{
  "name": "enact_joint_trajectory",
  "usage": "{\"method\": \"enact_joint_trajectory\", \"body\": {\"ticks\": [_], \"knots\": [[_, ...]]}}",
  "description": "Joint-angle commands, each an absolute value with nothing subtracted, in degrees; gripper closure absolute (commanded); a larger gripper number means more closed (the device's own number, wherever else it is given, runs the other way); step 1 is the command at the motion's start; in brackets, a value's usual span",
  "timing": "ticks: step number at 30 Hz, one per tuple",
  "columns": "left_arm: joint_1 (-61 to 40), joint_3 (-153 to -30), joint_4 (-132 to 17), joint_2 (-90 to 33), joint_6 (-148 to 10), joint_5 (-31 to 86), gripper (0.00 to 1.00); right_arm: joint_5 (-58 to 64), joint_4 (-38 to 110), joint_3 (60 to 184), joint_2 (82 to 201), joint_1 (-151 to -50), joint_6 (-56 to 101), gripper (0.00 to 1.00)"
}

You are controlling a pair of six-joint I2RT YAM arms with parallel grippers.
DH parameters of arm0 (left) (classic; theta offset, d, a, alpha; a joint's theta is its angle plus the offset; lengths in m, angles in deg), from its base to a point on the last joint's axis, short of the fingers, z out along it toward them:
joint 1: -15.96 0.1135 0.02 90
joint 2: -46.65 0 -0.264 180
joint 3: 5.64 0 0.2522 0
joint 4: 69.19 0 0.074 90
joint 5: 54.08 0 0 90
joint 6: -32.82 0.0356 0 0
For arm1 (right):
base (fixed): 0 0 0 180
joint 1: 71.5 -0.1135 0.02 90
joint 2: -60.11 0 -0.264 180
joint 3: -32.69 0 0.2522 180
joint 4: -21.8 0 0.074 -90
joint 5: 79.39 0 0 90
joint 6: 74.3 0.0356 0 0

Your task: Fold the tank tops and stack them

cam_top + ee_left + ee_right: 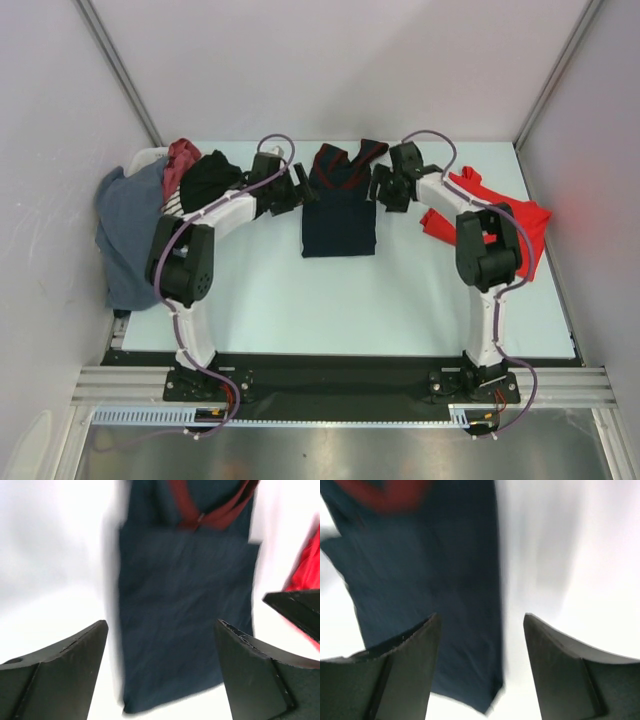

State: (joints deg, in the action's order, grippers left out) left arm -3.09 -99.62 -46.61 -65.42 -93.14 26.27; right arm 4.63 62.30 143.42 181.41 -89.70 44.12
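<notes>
At the far left, a white plastic basket holds a grey-blue cloth draped over its side, a dull red cloth and a black cloth. The left gripper sits just beside the left edge of the dark navy tank top with maroon trim. Its fingers are spread with nothing pinched. The navy top lies flat mid-table as a narrow rectangle, with its straps toward the far edge. The right gripper is just beside the top's right edge, jaws apart and empty. The bright red tank top lies crumpled at the right, partly behind the right arm.
</notes>
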Motion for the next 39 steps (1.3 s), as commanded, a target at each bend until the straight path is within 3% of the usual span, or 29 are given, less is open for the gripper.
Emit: {"method": "enact_joint_trajectory", "body": {"ticks": [1, 5, 9, 15, 24, 27, 30, 31, 32, 39], "knots": [[-2.58, -92.2, -49.44, -52.88, -91.19, 25.73, 0.08, 0.87, 53.25, 128.09, 168.86, -88.2, 44.87, 0.29], [-3.37, -77.97, -54.45, -44.06, -91.02, 22.22, 0.11, -7.38, 40.34, 111.9, 158.83, -87.76, 44.35, 0.32], [-6.18, -72.32, -56.12, -40.54, -90.31, 21.24, 0.17, -11.62, 33.73, 102.8, 154.16, -87.85, 44.26, 0.32], [-6.19, -70.72, -59.11, -43.17, -90.67, 19.4, 0.21, -16.02, 30.56, 101.29, 157.66, -88.11, 43.38, 0.27], [-6.27, -72.57, -61.14, -49.41, -90.05, 19.05, 0.25, -19.09, 29.41, 104.9, 163.99, -89.6, 42.42, 0.27], [-6.36, -72.05, -62.18, -51.43, -90.58, 18.26, 0.29, -18.48, 29.41, 104.64, 164.7, -90.66, 42.33, 0.35], [-6.62, -70.73, -63.6, -51.7, -91.1, 17.64, 0.31, -18.13, 28.53, 102.79, 164.18, -91.01, 43.12, 0.55], [-6.71, -70.55, -63.69, -51.78, -91.1, 17.64, 0.32, -17.78, 28.44, 102.27, 163.83, -91.01, 43.9, 0.66], [-6.89, -70.29, -63.77, -51.78, -91.02, 17.64, 0.34, -16.91, 28.53, 100.78, 163.48, -91.01, 44.17, 0.69], [-7.41, -69.32, -64.48, -52.31, -90.84, 17.73, 0.43, -15.23, 27.21, 95.59, 160.04, -90.93, 47.07, 0.74]]}}
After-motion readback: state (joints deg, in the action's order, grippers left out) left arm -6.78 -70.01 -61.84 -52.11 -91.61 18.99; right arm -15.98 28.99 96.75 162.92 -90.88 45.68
